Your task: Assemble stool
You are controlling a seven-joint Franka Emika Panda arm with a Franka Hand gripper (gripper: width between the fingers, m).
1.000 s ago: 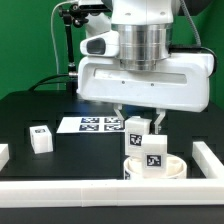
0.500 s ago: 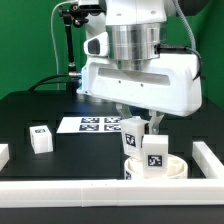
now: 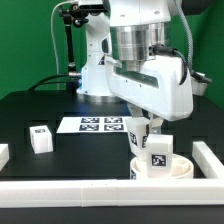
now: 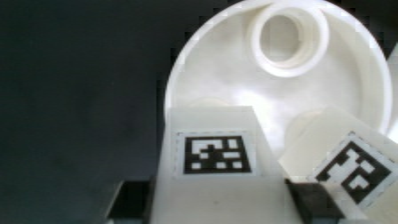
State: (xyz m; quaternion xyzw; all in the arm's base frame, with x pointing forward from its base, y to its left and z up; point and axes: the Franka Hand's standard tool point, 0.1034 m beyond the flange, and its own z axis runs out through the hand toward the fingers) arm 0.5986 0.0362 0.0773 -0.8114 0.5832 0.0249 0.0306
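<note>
Marker board (image 3: 90, 124), rail (image 3: 80, 192), perhaps a stand (image 3: 68, 45)

Black tabletop (image 3: 45, 105): marker board (image 3: 100, 124) mid, loose leg (image 3: 41, 139) toward exterior view's left, seat (image 3: 186, 167) toward its right, rail (image 3: 100, 187) along front.

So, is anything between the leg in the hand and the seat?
Nothing visible. The leg in the hand sits right at the seat. A second leg stands close beside it on the seat, not under it.

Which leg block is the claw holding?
The gripped leg, between the fingers of the claw at the seat. The seated leg beside it and the lone leg stand free.
</note>
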